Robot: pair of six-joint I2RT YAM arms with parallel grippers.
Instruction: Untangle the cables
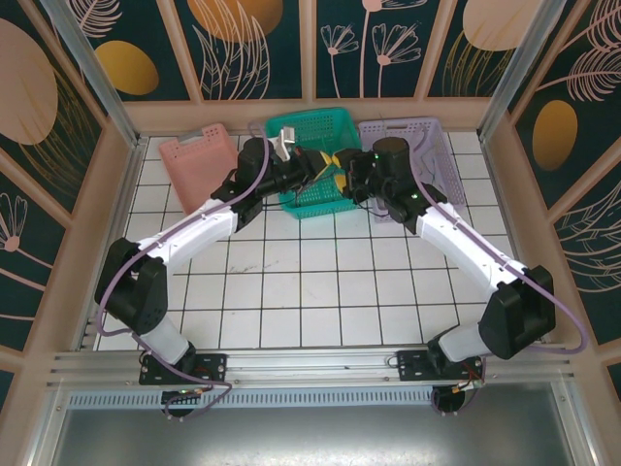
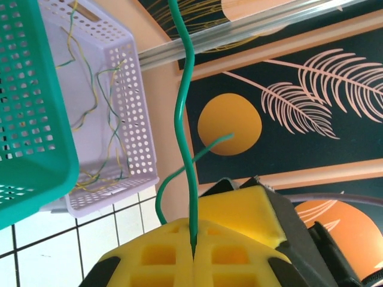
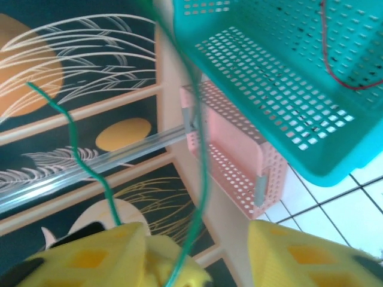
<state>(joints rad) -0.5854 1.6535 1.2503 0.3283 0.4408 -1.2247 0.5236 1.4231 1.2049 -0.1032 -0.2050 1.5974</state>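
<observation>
Teal basket (image 1: 325, 126) sits beneath both grippers; lilac basket (image 2: 128, 89) beside it holds yellow-green cables (image 2: 99, 95); left gripper (image 2: 194, 254) is clamped on a green cable (image 2: 182, 101) rising from its tips; right gripper (image 3: 206, 251) gapes, a green cable running between its fingers.

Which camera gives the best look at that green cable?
Left wrist view: the green cable is sharp there, pinched between the left fingers. The right wrist view shows it blurred, by the right fingers; from the top it's too small to tell.

Top view looking down from behind, wrist views close, sharing teal basket (image 3: 287, 78)
</observation>
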